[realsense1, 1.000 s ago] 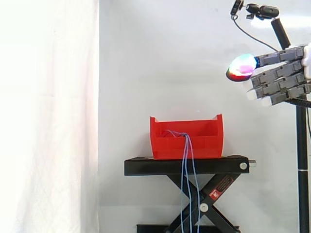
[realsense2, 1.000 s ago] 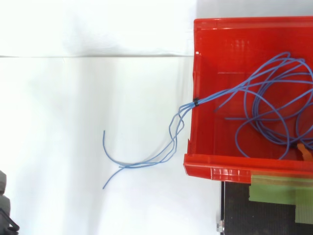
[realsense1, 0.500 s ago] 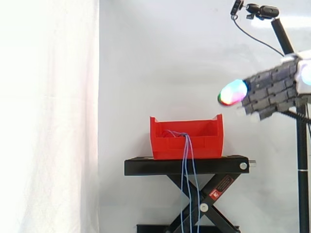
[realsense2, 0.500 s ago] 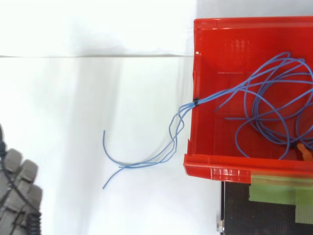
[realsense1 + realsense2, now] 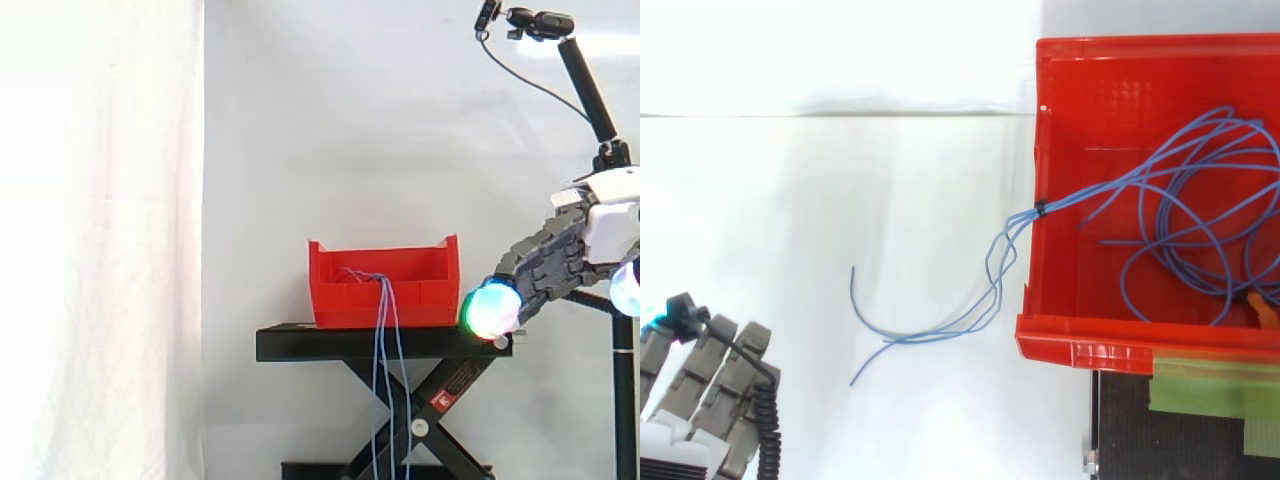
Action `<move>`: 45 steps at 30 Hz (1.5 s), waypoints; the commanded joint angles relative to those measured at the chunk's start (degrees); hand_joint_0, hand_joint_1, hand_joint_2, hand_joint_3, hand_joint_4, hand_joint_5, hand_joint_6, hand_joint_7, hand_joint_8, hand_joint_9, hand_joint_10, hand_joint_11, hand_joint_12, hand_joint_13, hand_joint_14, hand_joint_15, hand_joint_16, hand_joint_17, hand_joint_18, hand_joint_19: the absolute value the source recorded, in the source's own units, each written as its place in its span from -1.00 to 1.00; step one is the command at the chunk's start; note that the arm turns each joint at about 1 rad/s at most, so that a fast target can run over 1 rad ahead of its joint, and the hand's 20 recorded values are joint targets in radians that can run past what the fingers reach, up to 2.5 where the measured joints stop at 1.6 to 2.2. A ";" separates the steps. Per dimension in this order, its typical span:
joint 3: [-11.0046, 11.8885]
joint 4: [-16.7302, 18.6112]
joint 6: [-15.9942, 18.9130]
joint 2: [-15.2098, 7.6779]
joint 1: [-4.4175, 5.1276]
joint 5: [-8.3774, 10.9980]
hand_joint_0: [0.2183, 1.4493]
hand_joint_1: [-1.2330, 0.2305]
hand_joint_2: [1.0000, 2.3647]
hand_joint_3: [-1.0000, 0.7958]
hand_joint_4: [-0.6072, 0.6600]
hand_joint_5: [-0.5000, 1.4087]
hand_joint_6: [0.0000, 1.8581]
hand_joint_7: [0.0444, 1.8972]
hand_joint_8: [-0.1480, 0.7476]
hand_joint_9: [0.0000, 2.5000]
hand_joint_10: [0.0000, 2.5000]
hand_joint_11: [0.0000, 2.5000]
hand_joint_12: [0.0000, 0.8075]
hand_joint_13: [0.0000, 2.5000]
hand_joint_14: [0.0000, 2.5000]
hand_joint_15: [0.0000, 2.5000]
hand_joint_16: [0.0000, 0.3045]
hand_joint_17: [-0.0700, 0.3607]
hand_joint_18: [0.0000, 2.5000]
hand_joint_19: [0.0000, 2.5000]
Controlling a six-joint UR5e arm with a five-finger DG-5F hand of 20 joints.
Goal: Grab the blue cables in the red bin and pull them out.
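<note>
Red bin, blue cables, black stand.
The bin (image 5: 420, 292) is plain red, the cables (image 5: 1185, 190) blue, the stand (image 5: 300, 344) black with green tape (image 5: 1200, 385); the grey hand (image 5: 545, 265) has a green-cyan glowing pad (image 5: 490, 310) before a pale wall (image 5: 100, 240).

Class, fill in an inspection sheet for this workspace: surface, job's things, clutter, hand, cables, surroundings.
Surface: black stand, level, carrying the bin.
Job's things: red bin, upright on the stand.
Clutter: green tape on the stand; orange piece in the bin, too little shows to identify it.
Hand: hand open, holding nothing, low beside the stand, clear of the bin and cables.
Cables: blue cables looped in the bin, a tied bundle draped over its wall, ends hanging down past the stand.
Surroundings: white curtain; camera on a pole.
</note>
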 commanded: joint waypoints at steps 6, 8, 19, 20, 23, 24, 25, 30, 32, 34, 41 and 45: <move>0.78 -0.41 -11.74 0.21 -0.03 -0.35 -0.15 -0.71 -1.00 -1.00 0.26 0.09 -0.99 -0.35 -0.07 -0.62 -0.99 -0.54 -0.07 -0.69 -0.99 -0.72 -0.65 -0.12 -0.75 -0.68; 0.78 0.29 -23.87 0.04 0.32 -0.70 -0.14 -0.71 -1.00 -1.00 0.27 0.11 -0.99 -0.34 -0.06 -0.57 -0.98 -0.41 -0.07 -0.64 -0.99 -0.67 -0.65 -0.12 -0.70 -0.66; 0.78 2.75 -48.92 -1.63 3.84 -4.57 -0.16 -0.72 -1.00 -1.00 0.25 0.08 -0.99 -0.37 -0.01 -0.44 -0.99 -0.02 -0.02 -0.46 -0.98 -0.39 -0.65 -0.12 -0.61 -0.55; 0.78 2.75 -49.45 -2.60 4.19 -4.74 -0.16 -0.72 -1.00 -1.00 0.25 0.08 -0.99 -0.38 -0.01 -0.44 -0.99 0.00 -0.02 -0.45 -0.98 -0.38 -0.65 -0.12 -0.60 -0.55; 0.87 3.72 -51.29 -4.00 5.07 -5.36 -0.16 -0.72 -1.00 -1.00 0.26 0.07 -0.99 -0.40 -0.01 -0.44 -0.99 0.01 -0.01 -0.44 -0.98 -0.35 -0.66 -0.13 -0.59 -0.55; 0.96 4.51 -52.61 -4.00 5.42 -5.18 -0.16 -0.72 -1.00 -1.00 0.26 0.07 -0.99 -0.40 -0.01 -0.44 -0.99 0.01 -0.01 -0.44 -0.98 -0.35 -0.66 -0.13 -0.59 -0.55; 0.96 4.77 -54.10 -3.92 5.59 -5.18 -0.16 -0.72 -1.00 -1.00 0.26 0.07 -0.99 -0.40 0.00 -0.45 -0.99 0.00 -0.02 -0.44 -0.98 -0.36 -0.66 -0.13 -0.59 -0.56; 0.96 6.36 -62.80 -3.92 6.03 -4.48 -0.16 -0.72 -1.00 -1.00 0.26 0.07 -0.99 -0.40 -0.01 -0.45 -0.99 0.00 -0.01 -0.44 -0.98 -0.36 -0.66 -0.13 -0.60 -0.55; 1.05 7.50 -65.71 -3.92 6.03 -4.04 -0.16 -0.71 -1.00 -1.00 0.27 0.07 -0.99 -0.40 -0.01 -0.45 -0.99 -0.01 -0.01 -0.44 -0.98 -0.37 -0.66 -0.13 -0.60 -0.55; 1.05 8.99 -69.57 -3.92 6.03 -2.81 -0.16 -0.71 -1.00 -1.00 0.27 0.07 -0.99 -0.40 -0.01 -0.45 -0.99 -0.01 0.00 -0.45 -0.98 -0.37 -0.66 -0.13 -0.60 -0.55; 1.05 14.97 -77.57 -4.00 5.95 0.70 -0.16 -0.71 -1.00 -1.00 0.23 0.07 -0.99 -0.39 -0.01 -0.46 -0.99 -0.02 -0.01 -0.45 -0.98 -0.37 -0.66 -0.13 -0.60 -0.54; 1.05 19.36 -83.20 -4.18 5.95 1.94 -0.15 -0.71 -1.00 -1.00 0.22 0.07 -0.99 -0.39 -0.02 -0.46 -0.99 -0.02 -0.01 -0.46 -0.98 -0.38 -0.66 -0.14 -0.60 -0.54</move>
